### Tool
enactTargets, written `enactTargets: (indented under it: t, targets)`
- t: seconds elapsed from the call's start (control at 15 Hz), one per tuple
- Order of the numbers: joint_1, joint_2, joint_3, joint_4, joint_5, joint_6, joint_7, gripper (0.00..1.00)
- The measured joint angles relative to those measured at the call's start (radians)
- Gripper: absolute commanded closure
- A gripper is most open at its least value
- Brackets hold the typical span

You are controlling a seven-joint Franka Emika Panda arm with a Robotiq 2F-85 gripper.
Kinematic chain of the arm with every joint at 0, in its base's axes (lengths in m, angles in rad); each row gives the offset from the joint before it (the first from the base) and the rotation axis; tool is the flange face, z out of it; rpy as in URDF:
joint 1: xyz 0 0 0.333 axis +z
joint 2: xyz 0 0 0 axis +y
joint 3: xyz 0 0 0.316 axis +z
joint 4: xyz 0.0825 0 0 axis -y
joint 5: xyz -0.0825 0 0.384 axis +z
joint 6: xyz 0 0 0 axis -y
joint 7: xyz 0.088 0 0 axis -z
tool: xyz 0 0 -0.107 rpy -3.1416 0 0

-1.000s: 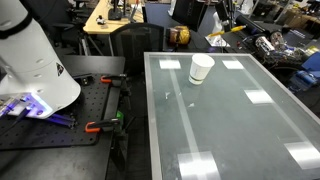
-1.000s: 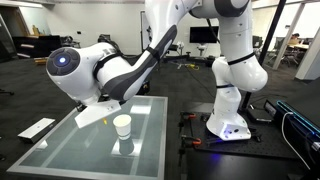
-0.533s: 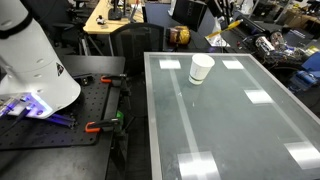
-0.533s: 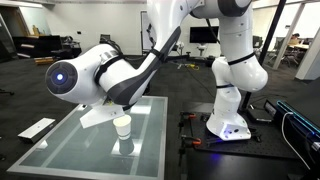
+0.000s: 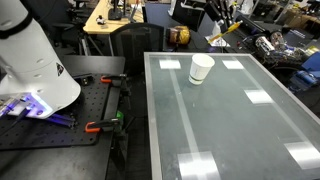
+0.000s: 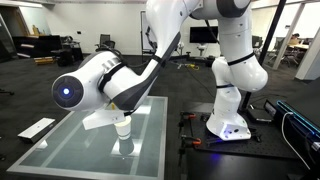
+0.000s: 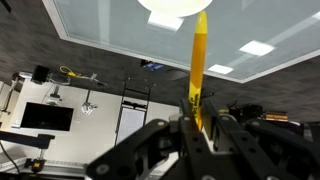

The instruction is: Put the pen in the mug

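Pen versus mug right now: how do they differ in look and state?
The pen is thin and yellow; the mug is wide, tapered and white. The pen is held aloft, clamped in the gripper; the mug stands upright on the glass table. In the wrist view the pen's tip points toward the mug.

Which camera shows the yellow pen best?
The wrist view: the pen shows nearly full length, gripped at one end by the gripper, pointing toward the mug. In one exterior view it is small but visible near the top; in the other it is hidden by the arm or too small to make out.
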Motion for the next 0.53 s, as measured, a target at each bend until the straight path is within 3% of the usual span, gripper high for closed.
enactTargets:
  t: [0.53]
  targets:
    - [-0.002,0.023,0.003,-0.04,-0.04,-0.001,0.104,0.96]
